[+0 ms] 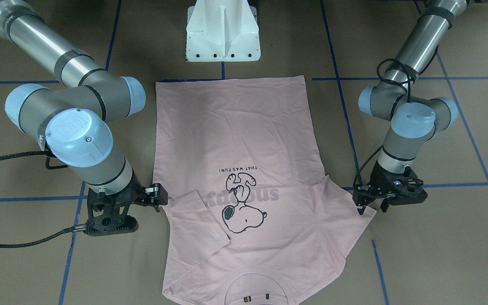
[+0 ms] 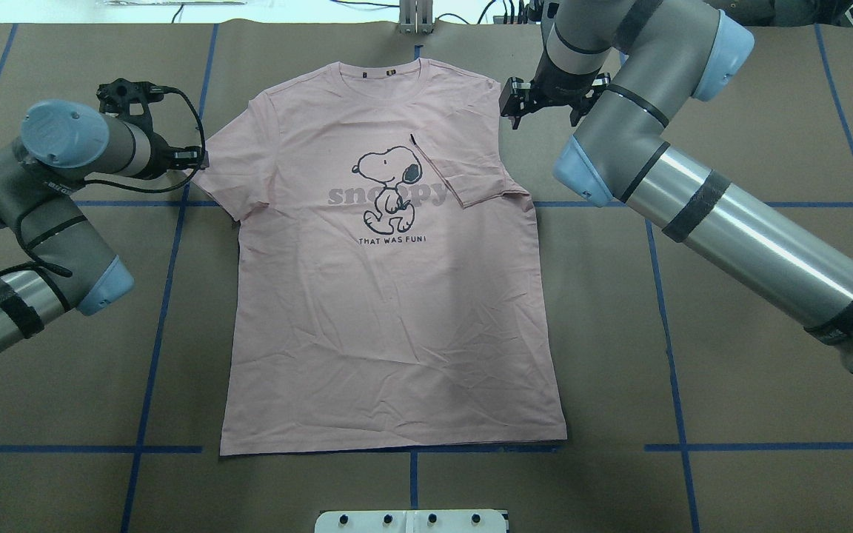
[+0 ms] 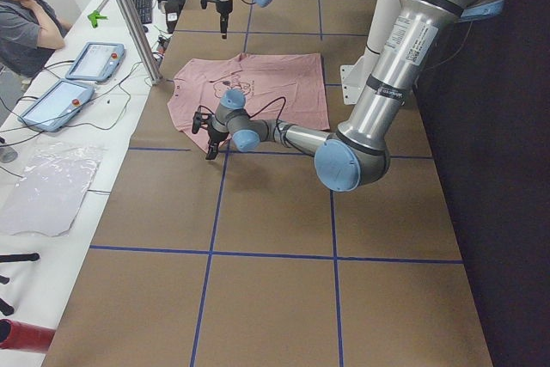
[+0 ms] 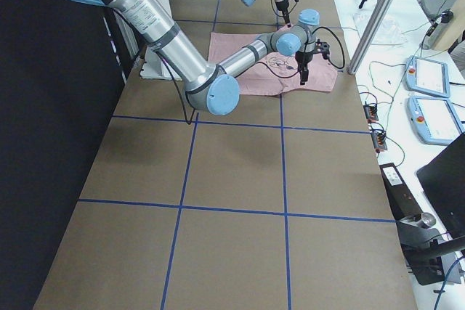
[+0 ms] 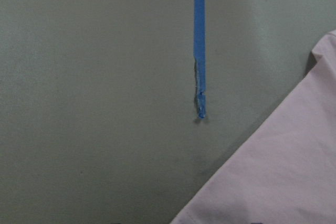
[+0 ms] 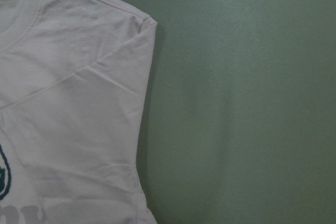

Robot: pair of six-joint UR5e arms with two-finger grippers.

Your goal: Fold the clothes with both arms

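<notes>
The pale pink T-shirt (image 2: 389, 296) lies flat and face up on the brown table, cartoon dog print (image 2: 389, 185) showing. Its right sleeve (image 2: 474, 178) is folded in over the chest. Its left sleeve (image 2: 223, 174) is spread out. My left gripper (image 2: 195, 157) stands at the outer edge of the left sleeve, low over the table, and looks open in the front-facing view (image 1: 372, 206). My right gripper (image 2: 513, 104) hovers beside the right shoulder and looks open and empty; it also shows in the front-facing view (image 1: 157, 197). The wrist views show only shirt edges (image 5: 283, 182) (image 6: 79, 103), no fingers.
The white pedestal base (image 1: 223, 34) stands at the shirt's hem side. Blue tape lines (image 2: 167, 296) cross the table. A person (image 3: 26, 15) sits by tablets (image 3: 60, 100) on a side bench past the collar end. A metal post (image 3: 129, 15) stands there too.
</notes>
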